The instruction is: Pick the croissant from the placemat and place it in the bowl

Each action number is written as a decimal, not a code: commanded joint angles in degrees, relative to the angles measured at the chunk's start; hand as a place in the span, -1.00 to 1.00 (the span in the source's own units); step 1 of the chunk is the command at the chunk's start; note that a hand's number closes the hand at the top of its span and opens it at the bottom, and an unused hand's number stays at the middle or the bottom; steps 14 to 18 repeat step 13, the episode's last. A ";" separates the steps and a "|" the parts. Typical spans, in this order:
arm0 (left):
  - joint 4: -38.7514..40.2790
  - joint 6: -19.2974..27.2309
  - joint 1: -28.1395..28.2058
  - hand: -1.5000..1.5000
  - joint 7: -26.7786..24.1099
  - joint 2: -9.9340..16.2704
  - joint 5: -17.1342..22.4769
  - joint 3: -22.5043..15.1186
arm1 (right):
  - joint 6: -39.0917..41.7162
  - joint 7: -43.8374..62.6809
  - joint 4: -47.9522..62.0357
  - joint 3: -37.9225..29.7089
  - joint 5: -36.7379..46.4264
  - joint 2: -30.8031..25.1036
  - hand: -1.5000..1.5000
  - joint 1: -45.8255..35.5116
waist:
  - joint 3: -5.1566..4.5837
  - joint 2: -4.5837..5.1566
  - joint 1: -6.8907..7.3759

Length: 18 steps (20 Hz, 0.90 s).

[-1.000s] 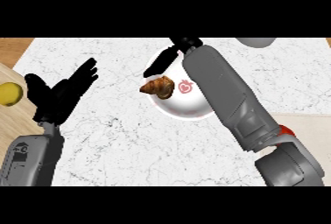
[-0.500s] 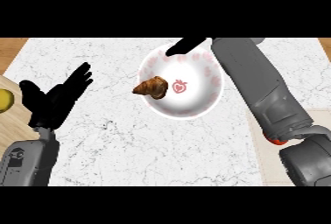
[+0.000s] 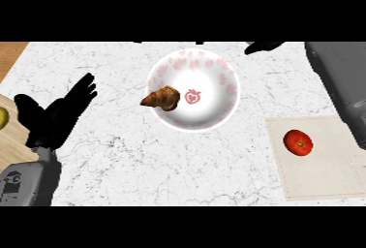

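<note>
The brown croissant (image 3: pixel 161 98) lies on the left inner wall of the white bowl (image 3: pixel 214 82) with pink markings, its tip jutting over the rim. The beige placemat (image 3: pixel 322 174) sits at the lower right of the marble counter. My right hand (image 3: pixel 263 46) shows only as black fingers near the top, to the right of the bowl and apart from it. Its grey forearm (image 3: pixel 340 77) runs along the right edge. My left hand (image 3: pixel 57 114) rests open at the left, fingers spread and pointing up.
A red tomato (image 3: pixel 298 142) lies on the placemat. A wooden board (image 3: pixel 14 140) with a yellow object (image 3: pixel 3 117) sits at the left edge. Wooden surface shows at the top left corner.
My right arm has swung up and to the right, away from above the bowl, uncovering the placemat and tomato. The croissant stays in the bowl. The left hand has not moved.
</note>
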 commanded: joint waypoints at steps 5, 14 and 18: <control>2.23 -0.76 1.25 0.00 -2.75 0.34 0.47 1.26 | 23.80 -11.39 -2.22 -2.43 -4.46 -8.72 -1.00 4.94 | -0.03 -0.39 -1.59; -1.88 -0.54 3.97 0.00 -0.34 1.58 1.14 2.44 | 37.67 -15.23 -9.06 -2.71 -9.18 -16.75 1.00 17.32 | 0.09 -0.97 -2.94; -1.88 -0.54 3.97 0.00 -0.34 1.58 1.14 2.44 | 37.67 -15.23 -9.06 -2.71 -9.18 -16.75 1.00 17.32 | 0.09 -0.97 -2.94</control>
